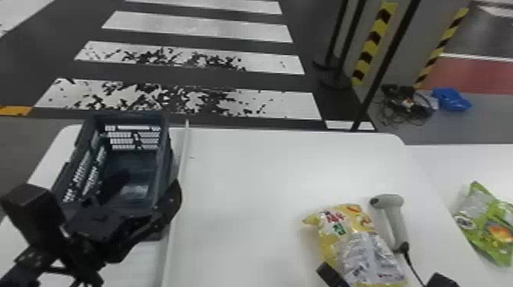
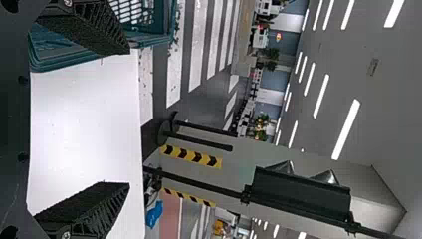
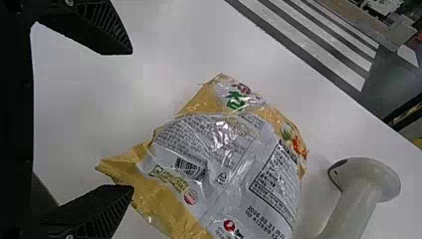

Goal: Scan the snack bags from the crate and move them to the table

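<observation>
Gaping right fingers [image 1: 331, 274] — perhaps against bag [image 1: 355, 248]

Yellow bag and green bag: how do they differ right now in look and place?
The yellow bag shows a silvery text panel with a barcode; the green bag shows an orange picture, and I can't make out a barcode on it. The yellow bag lies beside the scanner, near the right claw; the green bag lies farther right, apart from both. Both rest on white tabletop.
</observation>
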Controlling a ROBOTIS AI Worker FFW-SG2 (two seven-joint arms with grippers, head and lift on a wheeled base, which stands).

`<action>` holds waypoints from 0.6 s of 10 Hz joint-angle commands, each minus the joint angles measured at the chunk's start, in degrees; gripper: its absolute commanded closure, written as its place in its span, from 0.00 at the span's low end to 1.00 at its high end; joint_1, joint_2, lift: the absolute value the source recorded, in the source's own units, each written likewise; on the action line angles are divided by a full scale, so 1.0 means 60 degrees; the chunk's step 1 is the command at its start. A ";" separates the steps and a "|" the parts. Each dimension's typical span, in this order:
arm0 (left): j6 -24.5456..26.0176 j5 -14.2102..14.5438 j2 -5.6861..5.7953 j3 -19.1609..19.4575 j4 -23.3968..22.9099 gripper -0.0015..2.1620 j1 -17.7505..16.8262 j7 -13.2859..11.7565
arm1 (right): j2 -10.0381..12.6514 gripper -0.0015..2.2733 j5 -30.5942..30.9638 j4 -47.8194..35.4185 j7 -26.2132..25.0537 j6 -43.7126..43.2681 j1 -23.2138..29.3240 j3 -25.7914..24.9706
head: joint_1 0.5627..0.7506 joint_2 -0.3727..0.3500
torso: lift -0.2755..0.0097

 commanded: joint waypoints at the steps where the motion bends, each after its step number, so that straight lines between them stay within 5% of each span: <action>1: 0.0000 -0.0005 0.0000 0.0015 -0.0008 0.02 0.0027 -0.0005 | -0.0015 0.02 0.0701 -0.0603 -0.0483 0.0196 0.0236 0.0253 | 0.70 0.36 | 0.63; 4: -0.0029 -0.0005 0.0014 0.0030 0.0094 0.02 -0.0017 -0.0005 | -0.0147 0.03 0.1683 -0.2112 -0.1288 0.1602 0.0939 0.0165 | 0.70 0.36 | 0.63; 6: -0.0029 0.0025 0.0014 0.0030 0.0080 0.02 -0.0061 -0.0005 | -0.0250 0.03 0.3470 -0.2302 -0.0717 0.0723 0.0865 0.0165 | 0.70 0.33 | 0.63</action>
